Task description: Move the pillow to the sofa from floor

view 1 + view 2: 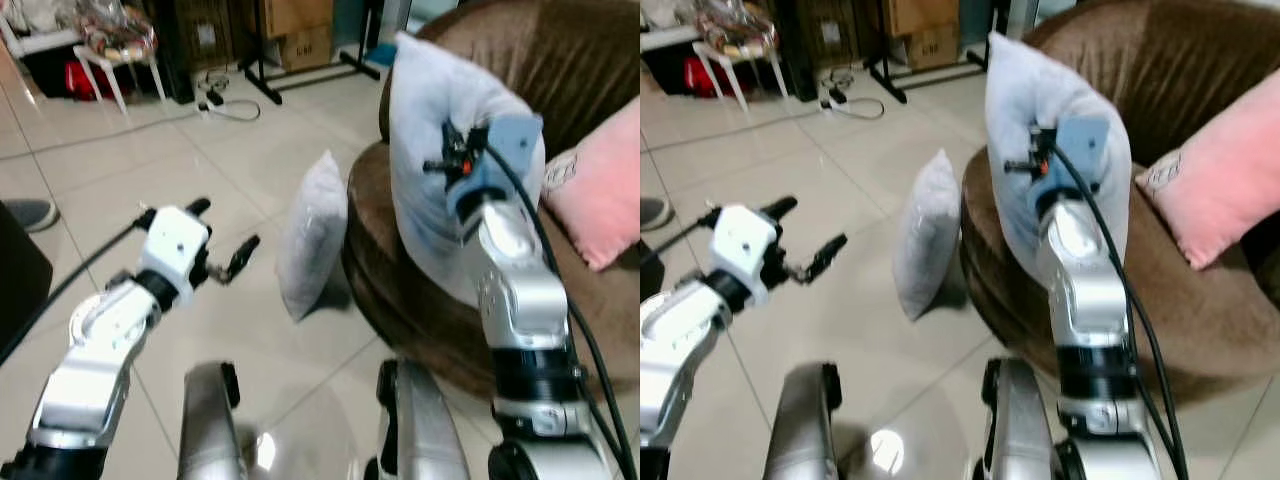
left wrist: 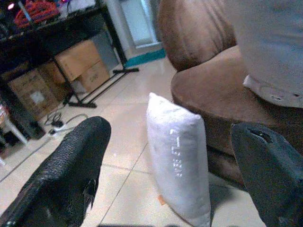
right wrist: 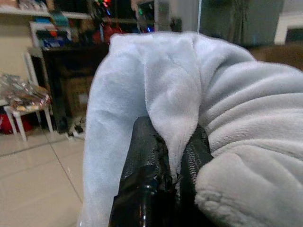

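The left gripper (image 1: 222, 240) hovers over the floor (image 1: 120, 180) left of the sofa (image 1: 440, 300), fingers spread. A second pillow (image 1: 312, 235) leans against the sofa's front. The right gripper (image 3: 163, 156) pinches the pillow (image 1: 440, 150), raised above the sofa seat.

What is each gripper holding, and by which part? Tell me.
The right gripper holds the light blue pillow, jaws pinching a fold of its fabric. The left gripper is open, holding nothing.

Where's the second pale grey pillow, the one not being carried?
The second pale grey fleece pillow stands on edge on the tiled floor, leaning against the brown sofa's front, between the open left claw and the sofa.
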You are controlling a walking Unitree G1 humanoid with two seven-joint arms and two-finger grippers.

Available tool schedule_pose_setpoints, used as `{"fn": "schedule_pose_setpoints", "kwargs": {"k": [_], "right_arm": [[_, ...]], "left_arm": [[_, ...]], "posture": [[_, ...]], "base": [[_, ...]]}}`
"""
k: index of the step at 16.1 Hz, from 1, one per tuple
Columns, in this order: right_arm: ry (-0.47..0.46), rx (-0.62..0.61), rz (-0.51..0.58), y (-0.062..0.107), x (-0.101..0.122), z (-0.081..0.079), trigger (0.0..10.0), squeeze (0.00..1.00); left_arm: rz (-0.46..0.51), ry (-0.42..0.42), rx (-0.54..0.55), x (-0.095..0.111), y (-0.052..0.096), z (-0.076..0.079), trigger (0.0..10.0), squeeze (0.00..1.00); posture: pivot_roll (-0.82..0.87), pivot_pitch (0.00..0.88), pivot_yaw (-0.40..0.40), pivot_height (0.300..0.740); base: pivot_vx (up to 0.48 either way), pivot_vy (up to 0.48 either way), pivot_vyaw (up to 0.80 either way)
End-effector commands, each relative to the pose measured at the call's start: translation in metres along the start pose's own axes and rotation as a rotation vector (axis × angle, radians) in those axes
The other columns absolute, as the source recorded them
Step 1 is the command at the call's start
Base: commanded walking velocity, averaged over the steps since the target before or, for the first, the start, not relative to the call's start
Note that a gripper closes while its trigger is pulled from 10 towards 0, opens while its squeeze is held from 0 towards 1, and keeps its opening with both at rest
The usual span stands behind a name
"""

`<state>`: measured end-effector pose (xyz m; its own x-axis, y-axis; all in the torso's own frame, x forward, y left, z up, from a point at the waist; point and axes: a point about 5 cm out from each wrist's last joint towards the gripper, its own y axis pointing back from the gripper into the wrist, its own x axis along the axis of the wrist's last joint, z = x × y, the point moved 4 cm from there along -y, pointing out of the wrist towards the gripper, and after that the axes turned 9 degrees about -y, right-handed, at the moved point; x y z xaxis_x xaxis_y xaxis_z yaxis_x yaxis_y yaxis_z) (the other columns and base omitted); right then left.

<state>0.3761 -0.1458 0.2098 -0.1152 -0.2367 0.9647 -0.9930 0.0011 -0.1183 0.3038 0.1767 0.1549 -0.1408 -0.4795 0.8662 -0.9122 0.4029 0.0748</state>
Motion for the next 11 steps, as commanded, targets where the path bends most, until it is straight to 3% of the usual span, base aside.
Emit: {"fn": "schedule_pose_setpoints", "kwargs": {"k": [1, 3, 5, 11], "right_arm": [[-0.003, -0.076, -0.086, 0.004, -0.020, 0.018, 10.0, 0.00], [0.017, -0.088, -0.087, 0.007, -0.020, 0.021, 10.0, 0.00], [-0.038, -0.087, -0.112, 0.011, -0.026, 0.020, 10.0, 0.00], [-0.079, -0.083, -0.146, 0.020, -0.033, 0.013, 10.0, 0.00]], "left_arm": [[-0.013, 0.005, 0.009, -0.001, -0.002, 0.002, 10.0, 0.00], [-0.025, -0.011, -0.004, -0.004, -0.005, 0.009, 10.0, 0.00], [-0.020, -0.004, -0.003, -0.002, -0.008, 0.012, 10.0, 0.00], [-0.024, 0.034, 0.053, -0.001, -0.010, 0.014, 10.0, 0.00]], "posture": [[-0.05, 0.000, -0.035, 0.557], [-0.05, 0.000, -0.028, 0.582], [-0.05, 0.000, -0.025, 0.607], [-0.04, 0.000, -0.040, 0.662]], "base": [[0.000, 0.000, 0.00], [0.000, 0.000, 0.00], [0.000, 0.000, 0.00], [0.000, 0.000, 0.00]]}}
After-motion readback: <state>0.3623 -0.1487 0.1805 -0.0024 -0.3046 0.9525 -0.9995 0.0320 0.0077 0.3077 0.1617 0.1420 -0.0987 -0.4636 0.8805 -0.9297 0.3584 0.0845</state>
